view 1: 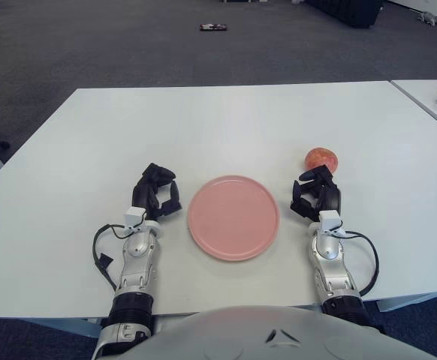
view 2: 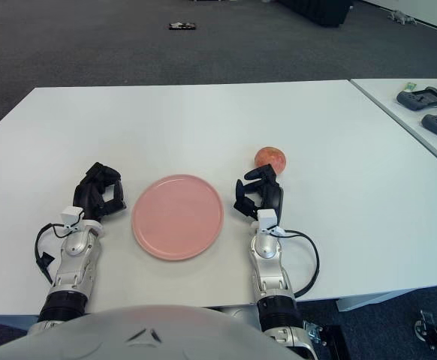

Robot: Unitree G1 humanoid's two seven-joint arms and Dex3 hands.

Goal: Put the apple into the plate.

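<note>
Nothing of the task looks done yet. The apple (view 1: 322,159) sits on the white surface (view 1: 226,120), and the pink plate (view 1: 233,217) is bare, with nothing in it. What is left, as far as I can judge, is all of it: reach the fruit, take hold, carry it over, and set it down in the plate.

The right hand (view 1: 316,195) shows just to the right of the plate, its dark fingers (view 1: 306,178) curled loosely inward and holding nothing. The apple lies just beyond that hand, on the far side of it and a little to its right, very near the fingertips. Whether fingertip and fruit actually touch I cannot tell; in the right eye view the fingers overlap the near edge of the apple, with no surface showing between them. The apple is to the right of the plate's far edge and clear of its rim, not touching it.

The left hand (view 1: 157,193) shows just to the left of the plate, fingers curled too and empty; it seems idle.

Since the apple is on the right side, the right hand is the likely one for the job: a short reach forward, then a sideways carry to the left over the rim
</note>
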